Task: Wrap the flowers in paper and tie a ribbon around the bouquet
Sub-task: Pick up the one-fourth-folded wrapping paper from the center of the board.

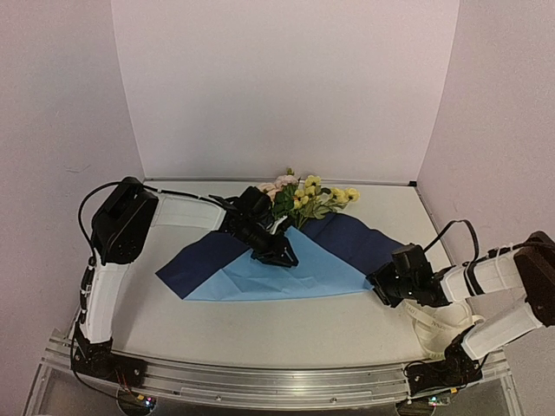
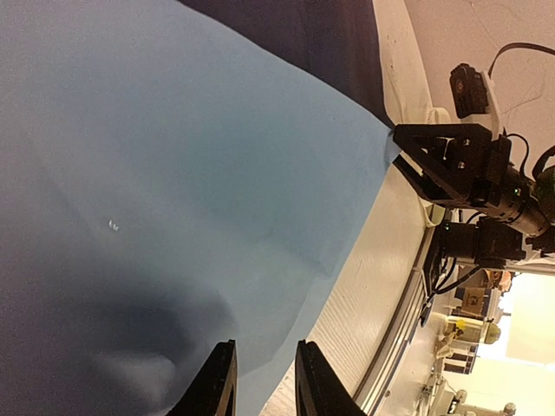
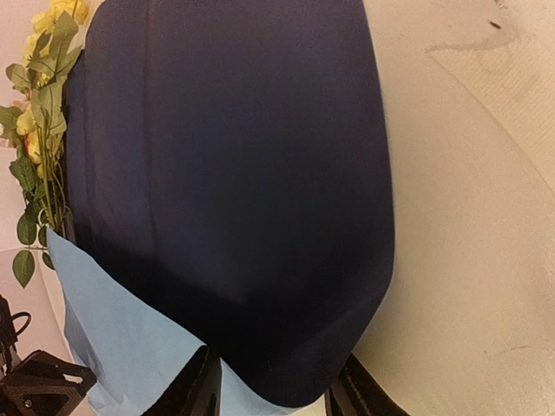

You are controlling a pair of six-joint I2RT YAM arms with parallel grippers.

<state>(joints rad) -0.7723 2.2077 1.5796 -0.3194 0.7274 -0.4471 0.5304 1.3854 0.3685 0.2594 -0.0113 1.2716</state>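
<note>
Straddling paper (image 3: 234, 173) fold, right gripper (image 3: 273, 377), flowers (image 3: 42, 113) beyond

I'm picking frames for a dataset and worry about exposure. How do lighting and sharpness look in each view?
Top external: even, soft light, the flowers slightly blurred. Left wrist: a soft shadow darkens the paper low in frame; the room beyond is blown out. Right wrist: the paper's dark fold shows little detail.

Pale pink walls (image 1: 286, 87) 3 sides; off-white table (image 1: 260, 329) w/ alu front rail (image 1: 277, 379).
</note>
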